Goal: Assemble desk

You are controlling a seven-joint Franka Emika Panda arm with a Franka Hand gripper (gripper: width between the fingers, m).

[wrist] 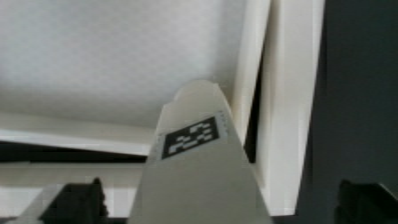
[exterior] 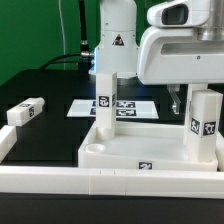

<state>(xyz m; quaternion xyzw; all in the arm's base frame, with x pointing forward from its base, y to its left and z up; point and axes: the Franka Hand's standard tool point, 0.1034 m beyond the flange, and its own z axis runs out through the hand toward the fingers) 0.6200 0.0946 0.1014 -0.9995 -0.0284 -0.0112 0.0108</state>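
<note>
Apparently fitting a leg: holding gripper (wrist: 217, 203) apart around the upright leg (wrist: 196, 140) on the tabletop (wrist: 107, 70); next, probably closing squarely and screwing down.

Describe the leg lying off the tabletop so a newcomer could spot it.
Find the large white tabletop mid-scene, then look to the exterior view's left on the dark table. The loose leg lies there on its side, off the tabletop, whereas the back leg and right leg stand upright.
</note>
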